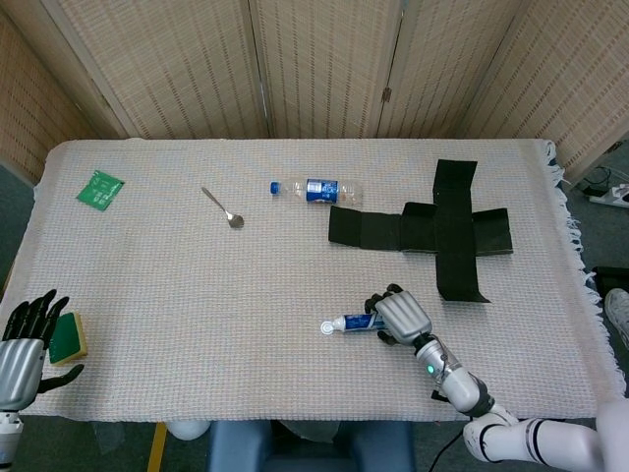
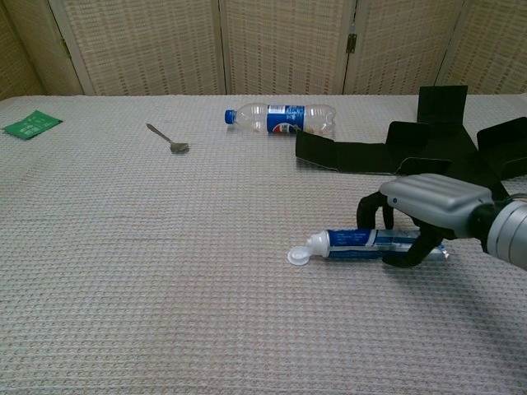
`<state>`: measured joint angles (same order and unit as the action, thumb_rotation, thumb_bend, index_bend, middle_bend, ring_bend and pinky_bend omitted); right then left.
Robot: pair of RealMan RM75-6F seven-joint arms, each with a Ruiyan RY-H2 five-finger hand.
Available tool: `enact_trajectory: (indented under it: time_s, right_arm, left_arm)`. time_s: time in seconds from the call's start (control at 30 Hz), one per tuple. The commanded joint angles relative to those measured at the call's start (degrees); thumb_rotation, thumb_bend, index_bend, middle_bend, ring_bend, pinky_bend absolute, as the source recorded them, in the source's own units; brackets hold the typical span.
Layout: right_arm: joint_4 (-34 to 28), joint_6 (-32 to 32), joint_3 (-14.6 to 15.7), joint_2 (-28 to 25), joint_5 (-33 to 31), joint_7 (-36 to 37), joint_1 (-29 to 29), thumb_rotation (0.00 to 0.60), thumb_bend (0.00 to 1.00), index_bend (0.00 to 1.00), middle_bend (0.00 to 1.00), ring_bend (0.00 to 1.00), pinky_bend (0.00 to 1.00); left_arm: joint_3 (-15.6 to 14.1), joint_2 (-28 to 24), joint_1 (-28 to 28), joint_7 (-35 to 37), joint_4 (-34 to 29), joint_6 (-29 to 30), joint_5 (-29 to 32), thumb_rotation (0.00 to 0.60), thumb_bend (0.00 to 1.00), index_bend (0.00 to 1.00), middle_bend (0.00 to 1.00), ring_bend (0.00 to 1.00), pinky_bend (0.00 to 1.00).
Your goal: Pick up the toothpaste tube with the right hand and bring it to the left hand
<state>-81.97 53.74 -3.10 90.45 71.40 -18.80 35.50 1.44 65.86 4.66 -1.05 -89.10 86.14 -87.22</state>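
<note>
Toothpaste tube (image 2: 375, 244): laid flat on the counter (image 1: 197, 285) at near right, flip cap open toward the left. Right robot hand (image 2: 420, 216): set over the tube's tail half, fingers curled down on the far side and thumb on the near side; tube not lifted, firm contact not to be told. Left robot hand (image 1: 25, 339): at the near left edge, fingers spread, nothing held, beside a green sponge (image 1: 67, 337). Step judged in hand: closing of the grasp. Next move judged to call for a firm squeeze, a lift, then carriage leftward across the counter.
</note>
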Motion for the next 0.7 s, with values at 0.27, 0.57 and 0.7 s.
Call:
enact_trajectory:
  time_s: [0.27, 0.57, 0.7]
  right_arm:
    - [1.23, -0.97, -0.74, 1.2, 0.78, 1.43, 0.94, 0.6, 0.41, 0.54, 0.49, 0.5, 0.27]
    - [-0.57, -1.29, -2.46, 0.15, 3.86, 7.05, 2.43, 0.6, 0.63, 0.69, 0.6, 0.63, 0.43]
    - [-1.86, -0.99, -4.39, -0.1, 5.88, 13.45, 3.41, 0.6, 0.67, 0.71, 0.62, 0.65, 0.46]
  left_arm:
    - [0.09, -0.03, 0.2, 0.09, 0.02, -0.05, -0.31, 0.6, 0.17, 0.07, 0.0, 0.01, 0.0]
    - [1.22, -0.13, 3.2, 0.51, -1.53, -1.12, -3.27, 0.6, 0.17, 0.07, 0.01, 0.03, 0.0]
    - [2.19, -0.2, 5.97, 2.05, -2.65, -2.78, -5.11, 0.6, 0.17, 0.07, 0.02, 0.04, 0.0]
